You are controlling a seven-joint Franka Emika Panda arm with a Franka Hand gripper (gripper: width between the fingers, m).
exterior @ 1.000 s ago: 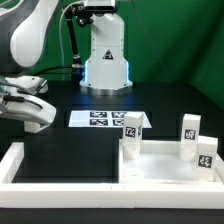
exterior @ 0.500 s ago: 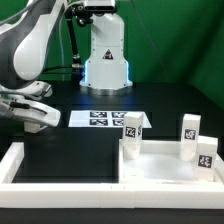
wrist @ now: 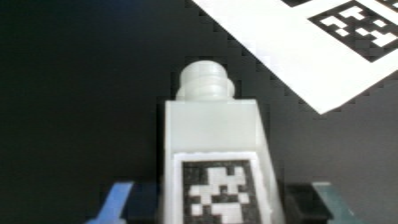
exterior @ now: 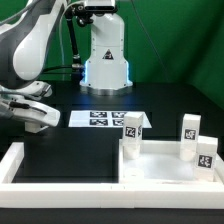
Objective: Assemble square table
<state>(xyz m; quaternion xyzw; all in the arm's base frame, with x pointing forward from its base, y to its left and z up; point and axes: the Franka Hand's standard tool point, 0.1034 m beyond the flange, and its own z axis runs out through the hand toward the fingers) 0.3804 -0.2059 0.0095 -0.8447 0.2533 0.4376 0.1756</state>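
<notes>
Arm's dropped lower since before; tool [wrist: 217, 205] sits around a leg block [wrist: 215, 140], and it's gripping now. Off-centre squeeze could tip it.

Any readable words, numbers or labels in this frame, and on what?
None: no words or numbers can be read anywhere.
leg blocks: black-and-white tag patterns only, no text.
leg block in the wrist view: tag pattern, blurred.
marker board: tag patterns only.
</notes>
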